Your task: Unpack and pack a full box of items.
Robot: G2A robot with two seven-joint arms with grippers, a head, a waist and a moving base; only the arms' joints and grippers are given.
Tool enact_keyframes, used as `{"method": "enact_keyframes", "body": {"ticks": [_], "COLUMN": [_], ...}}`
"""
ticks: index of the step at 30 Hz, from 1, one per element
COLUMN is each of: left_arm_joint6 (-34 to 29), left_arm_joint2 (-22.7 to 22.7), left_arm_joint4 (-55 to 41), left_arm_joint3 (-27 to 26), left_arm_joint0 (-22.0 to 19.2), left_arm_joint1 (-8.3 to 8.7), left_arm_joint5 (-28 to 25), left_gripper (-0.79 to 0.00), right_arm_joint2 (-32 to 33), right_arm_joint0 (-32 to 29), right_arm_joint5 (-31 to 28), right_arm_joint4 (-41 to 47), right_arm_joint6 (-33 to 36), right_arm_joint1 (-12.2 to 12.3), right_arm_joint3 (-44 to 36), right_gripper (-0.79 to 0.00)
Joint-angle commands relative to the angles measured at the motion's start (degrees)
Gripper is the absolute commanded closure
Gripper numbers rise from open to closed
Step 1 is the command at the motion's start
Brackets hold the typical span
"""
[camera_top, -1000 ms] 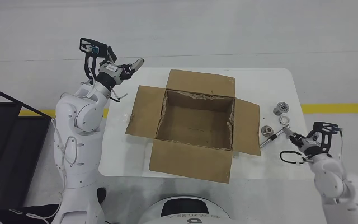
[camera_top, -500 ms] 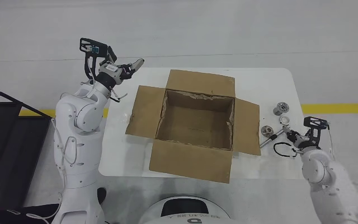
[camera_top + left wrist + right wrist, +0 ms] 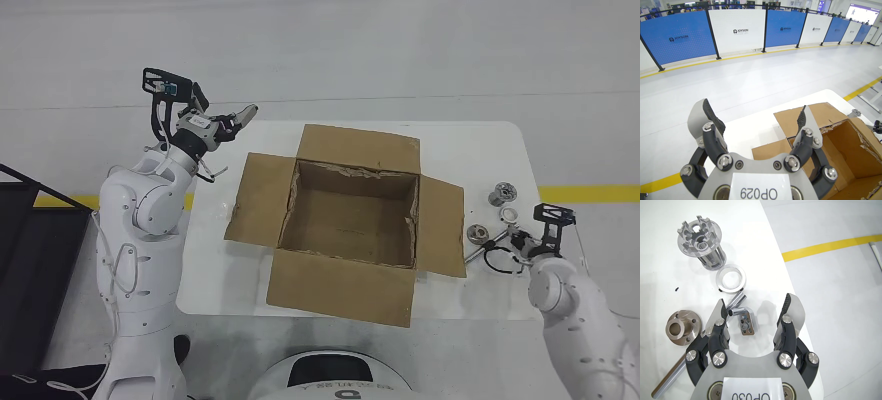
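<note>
Cardboard box (image 3: 345,215) open on desk (image 3: 480,150) | right hand (image 3: 755,297) spread over bracket (image 3: 746,325), 3 o'clock | left hand (image 3: 755,103) released, 10 o'clock

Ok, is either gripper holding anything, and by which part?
Nothing is held. The left gripper is open in the air by the cardboard box; the right gripper is open over a small metal bracket, not closed on it.
</note>
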Motion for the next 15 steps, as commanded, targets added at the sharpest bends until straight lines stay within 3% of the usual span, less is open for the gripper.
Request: {"method": "enact_keyframes", "body": {"ticks": [1, 12, 15], "left_arm_joint6": [0.0, 0.0, 0.0], "left_arm_joint2": [-0.04, -0.04, -0.04], "left_arm_joint4": [-0.05, -0.05, -0.05], "left_arm_joint3": [0.0, 0.0, 0.0], "left_arm_joint0": [-0.01, -0.01, -0.01], "left_arm_joint1": [0.0, 0.0, 0.0], "left_arm_joint5": [0.0, 0.0, 0.0], "left_gripper": [-0.785, -0.785, -0.785], "right_arm_joint2": [0.0, 0.24, 0.96], "right_arm_joint0": [0.14, 1.57, 1.04], "right_arm_joint5": [-0.19, -2.36, -3.61], "right_arm_joint4": [-0.56, -1.69, -0.4], "right_arm_joint6": [0.25, 1.9, 1.13], "right_arm_joint1": [-0.04, -0.26, -0.36], "right_arm_joint3": [0.28, 2.55, 2.17], "right_gripper": [-0.434, -0.151, -0.015]}}
